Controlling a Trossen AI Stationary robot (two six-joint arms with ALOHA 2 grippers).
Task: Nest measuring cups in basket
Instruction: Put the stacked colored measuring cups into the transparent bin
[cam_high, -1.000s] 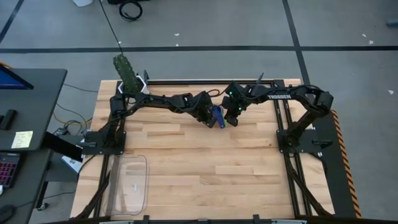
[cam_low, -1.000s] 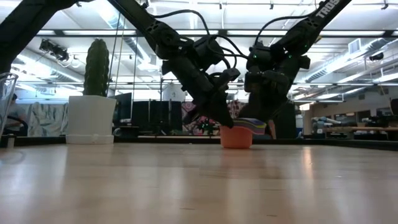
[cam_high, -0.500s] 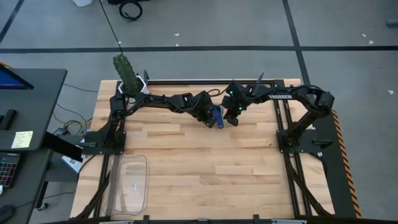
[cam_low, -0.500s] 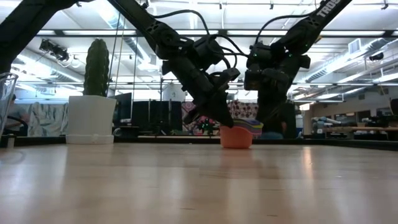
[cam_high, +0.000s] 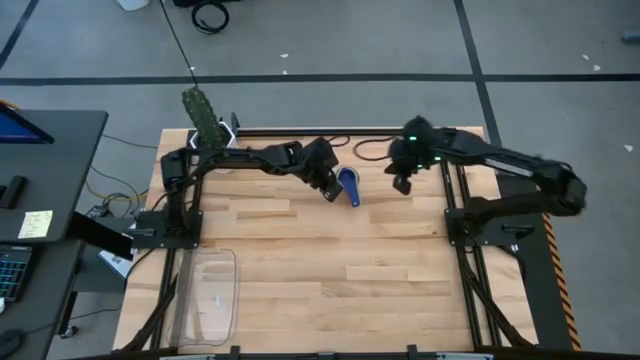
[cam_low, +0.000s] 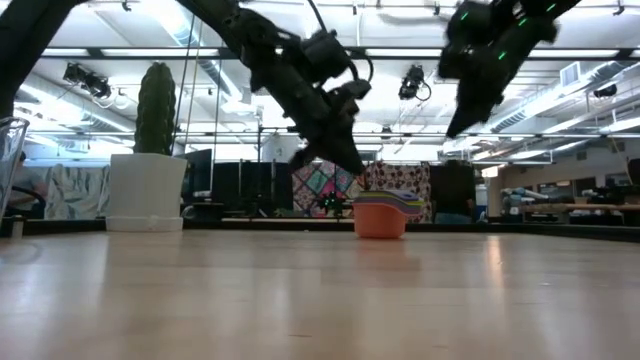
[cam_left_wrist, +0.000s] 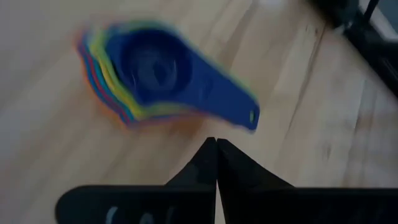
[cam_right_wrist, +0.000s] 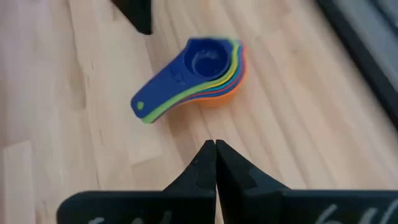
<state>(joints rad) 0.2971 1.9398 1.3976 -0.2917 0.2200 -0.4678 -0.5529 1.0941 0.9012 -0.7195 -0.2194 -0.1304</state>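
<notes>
The measuring cups sit nested in one stack on the table, the dark blue cup on top and the orange cup at the bottom. Their handles fan out to one side. My left gripper hangs shut just left of the stack and above it, and its wrist view shows the stack. My right gripper is shut, raised high to the right of the stack. The clear basket lies flat near the table's near-left corner.
A white pot with a green cactus stands at the far-left corner and shows in the low view. Black frame rails run along the table's sides. Bare wood stretches between the stack and the basket.
Both grippers have risen away from the cup stack. The right one has gone up and toward the table's right edge, the left one up and slightly left. The stack has stayed in place on the table.
</notes>
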